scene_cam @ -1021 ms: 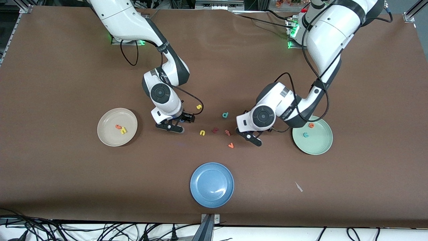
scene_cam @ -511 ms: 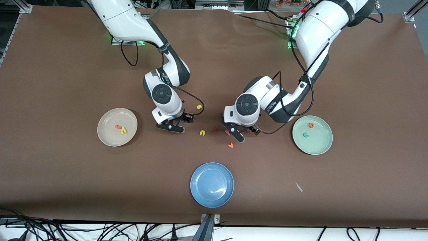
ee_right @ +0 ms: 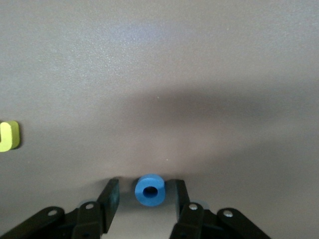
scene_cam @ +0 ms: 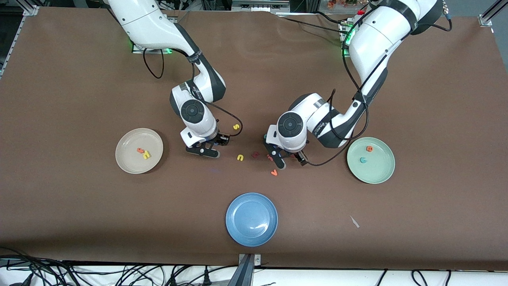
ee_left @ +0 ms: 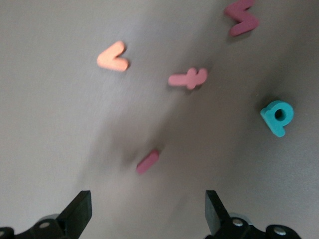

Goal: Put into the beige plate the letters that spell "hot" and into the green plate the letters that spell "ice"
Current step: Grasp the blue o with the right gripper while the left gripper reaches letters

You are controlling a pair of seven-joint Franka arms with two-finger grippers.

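The blue "o" lies flat on the table between the fingers of my right gripper, which is open, with a thin gap on each side of the ring. In the front view the right gripper is low beside the beige plate, which holds the orange "t" and yellow "h". My left gripper hangs open over the loose letters. The dark red "i" lies just ahead of its fingers, not between them. The green plate holds the orange "e" and teal "c".
Loose letters lie between the two grippers: a yellow "s", a yellow "u", a dark red zigzag letter, a pink "t", an orange "v" and a teal "d". A blue plate sits nearer the front camera.
The left arm has swung from beside the green plate to over the loose letters. The right gripper's fingers have narrowed around the blue "o"; that arm has stayed put.
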